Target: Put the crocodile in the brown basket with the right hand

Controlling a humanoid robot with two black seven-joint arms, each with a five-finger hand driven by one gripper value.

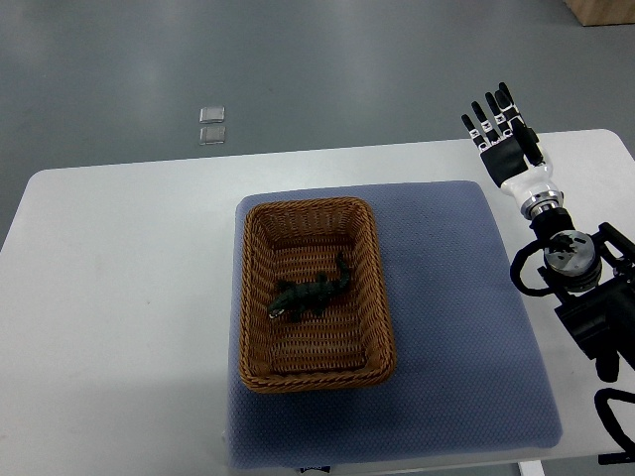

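A dark green toy crocodile (311, 293) lies inside the brown wicker basket (258, 297), near the middle of its floor. The basket stands on a blue-grey mat (456, 317) on the white table. My right hand (503, 132) is far to the upper right, above the table's back edge, with its black fingers (486, 117) stretched out straight and holding nothing. Its arm runs down the right edge of the picture. The left arm does not show.
The white table (119, 297) extends left of the mat. Two small clear squares (211, 126) lie on the grey floor beyond the table. A wooden corner (603, 10) shows at the top right.
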